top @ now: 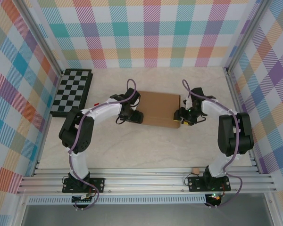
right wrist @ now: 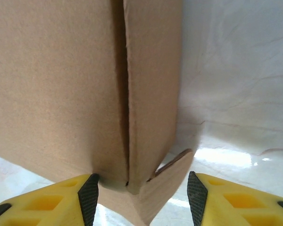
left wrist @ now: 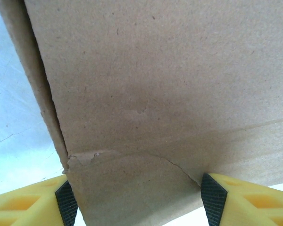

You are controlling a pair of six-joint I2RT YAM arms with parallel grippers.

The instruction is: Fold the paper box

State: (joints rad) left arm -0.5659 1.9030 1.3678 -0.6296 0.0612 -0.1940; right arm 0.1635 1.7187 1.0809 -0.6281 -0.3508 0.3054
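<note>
Pale table [top: 146,146] bears paper box [top: 158,110], chessboard [top: 73,92], perhaps a cardboard scrap [top: 195,169].

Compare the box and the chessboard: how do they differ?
The box is plain brown; the chessboard is black-and-grey chequered. The box lies mid-table; the chessboard lies at the far left edge. Both are flat rectangles lying on the table.

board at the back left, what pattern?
Black-and-grey checkered squares with a black border. The chessboard shows best in the top external view.
</note>
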